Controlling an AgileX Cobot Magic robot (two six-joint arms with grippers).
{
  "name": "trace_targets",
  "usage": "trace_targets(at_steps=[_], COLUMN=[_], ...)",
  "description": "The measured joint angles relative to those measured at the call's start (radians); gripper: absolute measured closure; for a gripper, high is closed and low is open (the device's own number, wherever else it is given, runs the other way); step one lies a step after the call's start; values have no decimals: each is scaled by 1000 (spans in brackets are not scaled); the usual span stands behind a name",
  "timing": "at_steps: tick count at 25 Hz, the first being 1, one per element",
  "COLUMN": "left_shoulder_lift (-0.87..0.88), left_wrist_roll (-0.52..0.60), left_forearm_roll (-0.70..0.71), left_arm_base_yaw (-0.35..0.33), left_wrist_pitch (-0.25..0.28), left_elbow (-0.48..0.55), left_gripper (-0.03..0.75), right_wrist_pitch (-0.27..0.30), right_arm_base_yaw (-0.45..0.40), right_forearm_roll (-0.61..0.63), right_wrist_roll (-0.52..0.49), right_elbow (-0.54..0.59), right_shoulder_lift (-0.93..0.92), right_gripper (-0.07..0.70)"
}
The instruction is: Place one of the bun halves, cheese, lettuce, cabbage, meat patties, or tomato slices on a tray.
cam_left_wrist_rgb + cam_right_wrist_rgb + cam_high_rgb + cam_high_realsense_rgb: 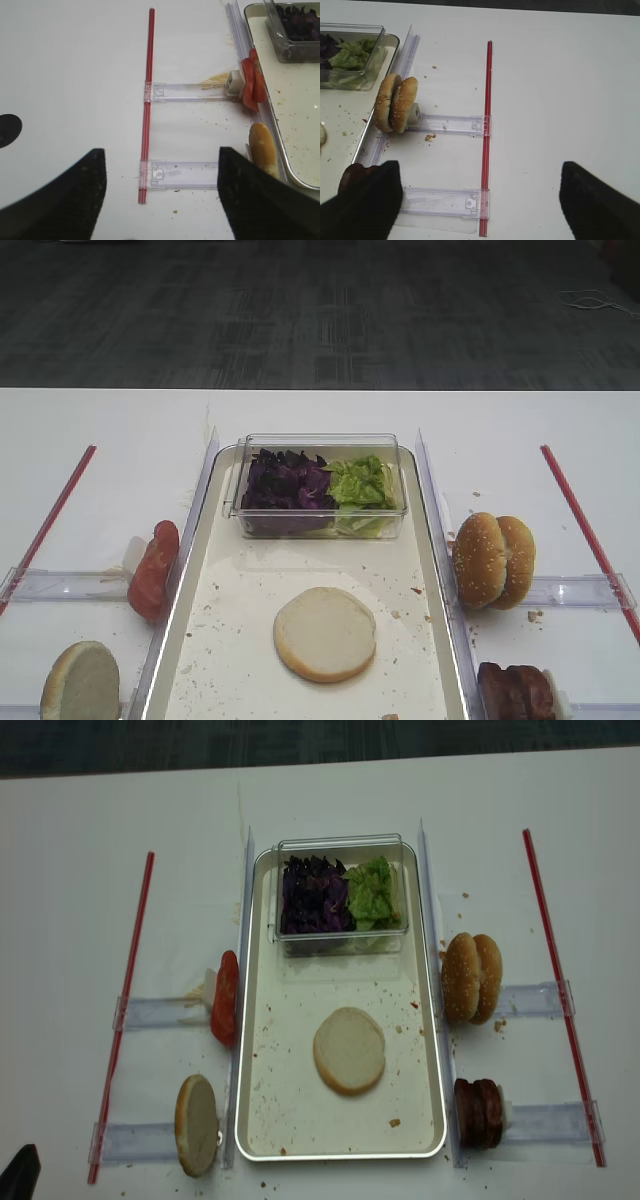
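Lying cut face up on the tray [432, 1050] floor: one pale bun half [349, 1049], below the clear tub [342, 843] of cabbage [313, 896] and lettuce [375, 892]. Second bun half [197, 1124] stands on edge outside the left rim. Left gripper [162, 192] jaws apart, empty. Right gripper [480, 200] jaws apart, empty

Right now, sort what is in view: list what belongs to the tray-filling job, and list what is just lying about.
Job:
tray
bun half on the tray
bun half left of the tray
tomato slices
meat patties
lettuce
cabbage

Lying about:
sesame buns
clear tub
red rods
clear plastic rails
crumbs
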Motion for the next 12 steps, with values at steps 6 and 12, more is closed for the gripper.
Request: trace_targets(at_steps=[6,12], left_shoulder_lift=[0,0], left_wrist_roll=[0,0], left_forearm_roll=[0,2], left_arm_base_yaw=[0,0], left_wrist_pitch=[0,0], left_elbow=[0,0], left_gripper=[244,245], right_wrist_pitch=[0,0], right_arm_base_yaw=[0,0], right_forearm_roll=[0,0], right_wrist_roll=[0,0], right_elbow=[0,0], right_shoulder_lift=[0,0], right_gripper=[-32,-32])
